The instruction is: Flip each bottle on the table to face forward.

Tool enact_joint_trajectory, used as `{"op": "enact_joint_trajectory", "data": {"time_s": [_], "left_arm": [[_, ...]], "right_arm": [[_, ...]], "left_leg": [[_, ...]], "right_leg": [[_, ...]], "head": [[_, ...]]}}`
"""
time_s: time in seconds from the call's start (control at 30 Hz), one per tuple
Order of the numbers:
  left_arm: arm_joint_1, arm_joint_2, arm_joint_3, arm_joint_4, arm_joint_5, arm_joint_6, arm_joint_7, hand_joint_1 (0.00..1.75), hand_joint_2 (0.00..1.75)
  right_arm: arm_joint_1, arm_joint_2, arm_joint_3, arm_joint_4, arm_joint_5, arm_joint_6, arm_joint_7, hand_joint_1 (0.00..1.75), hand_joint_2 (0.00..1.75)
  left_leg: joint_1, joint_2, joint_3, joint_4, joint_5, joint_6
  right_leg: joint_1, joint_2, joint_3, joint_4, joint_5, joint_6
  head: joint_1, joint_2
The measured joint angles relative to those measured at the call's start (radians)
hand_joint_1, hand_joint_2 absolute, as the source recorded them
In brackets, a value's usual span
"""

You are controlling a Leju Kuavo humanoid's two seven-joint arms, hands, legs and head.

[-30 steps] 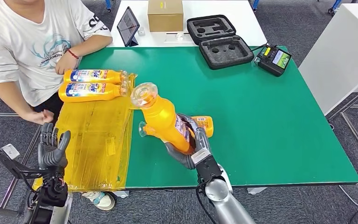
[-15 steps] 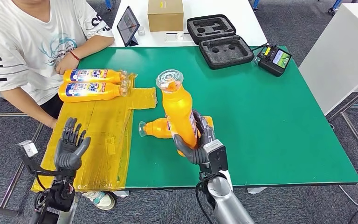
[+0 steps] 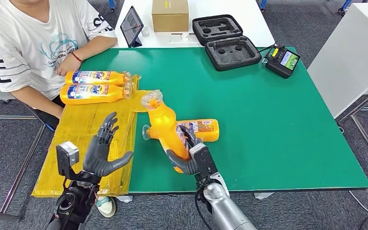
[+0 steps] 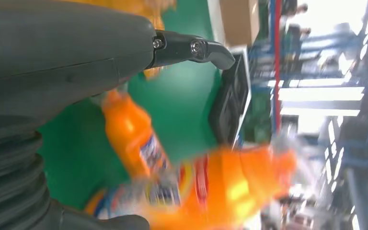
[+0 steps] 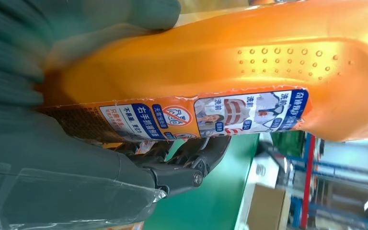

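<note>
— Where's the bottle?
— In my right hand, fingers wrapped round its lower body, tilted above the tabletop. Left hand spread, empty.
— Handling?
— Smooth stiff plastic, likely heavy; I'd grip mid-body.

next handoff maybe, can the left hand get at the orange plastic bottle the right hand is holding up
Probably yes: the left hand is open, raised beside the tilted orange plastic bottle, with nothing between them. The right hand grips only its base.

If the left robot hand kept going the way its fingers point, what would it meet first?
Probably the held bottle: the left robot hand is open, fingers aimed up and toward it over the yellow sheet. Depth is unclear.
</note>
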Motion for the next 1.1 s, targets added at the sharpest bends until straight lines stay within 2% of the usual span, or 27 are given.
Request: {"op": "enact_joint_trajectory", "data": {"time_s": [0.2, 0.4, 0.6, 0.73, 0.87, 1.1], "left_arm": [[-0.005, 0.0, -0.047, 0.018, 0.034, -0.005, 0.07, 0.0, 1.75], [-0.036, 0.0, -0.054, 0.115, 0.2, -0.041, 0.176, 0.0, 1.75], [-0.056, 0.0, -0.055, 0.173, 0.237, -0.055, 0.192, 0.0, 1.75], [-0.06, 0.0, -0.057, 0.187, 0.344, -0.101, 0.206, 0.0, 1.75], [-0.065, 0.002, -0.067, 0.184, 0.474, -0.155, 0.208, 0.0, 1.75], [-0.068, 0.01, -0.071, 0.135, 0.528, -0.165, 0.184, 0.0, 1.75]], "right_arm": [[-0.022, 0.035, 0.049, 0.033, 0.056, -0.039, -0.01, 1.75, 1.75], [-0.024, 0.055, 0.101, 0.034, 0.113, -0.114, -0.01, 1.75, 1.75], [-0.023, 0.06, 0.131, 0.034, 0.122, -0.129, -0.01, 1.75, 1.75], [-0.024, 0.06, 0.15, 0.037, 0.139, -0.135, -0.007, 1.75, 1.75], [-0.034, 0.062, 0.168, 0.073, 0.148, -0.136, -0.01, 1.75, 1.75], [-0.056, 0.065, 0.186, 0.166, 0.169, -0.114, 0.006, 1.75, 1.75]], "left_leg": [[0.0, 0.0, 0.0, 0.0, 0.0, 0.0], [0.0, 0.0, 0.0, 0.0, 0.0, 0.0], [0.0, 0.0, 0.0, 0.0, 0.0, 0.0], [0.0, 0.0, 0.0, 0.0, 0.0, 0.0], [0.0, 0.0, 0.0, 0.0, 0.0, 0.0], [0.0, 0.0, 0.0, 0.0, 0.0, 0.0]], "right_leg": [[0.0, 0.0, 0.0, 0.0, 0.0, 0.0], [0.0, 0.0, 0.0, 0.0, 0.0, 0.0], [0.0, 0.0, 0.0, 0.0, 0.0, 0.0], [0.0, 0.0, 0.0, 0.0, 0.0, 0.0], [0.0, 0.0, 0.0, 0.0, 0.0, 0.0], [0.0, 0.0, 0.0, 0.0, 0.0, 0.0]], "head": [[0.0, 0.0], [0.0, 0.0], [0.0, 0.0], [0.0, 0.0], [0.0, 0.0], [0.0, 0.0]]}}
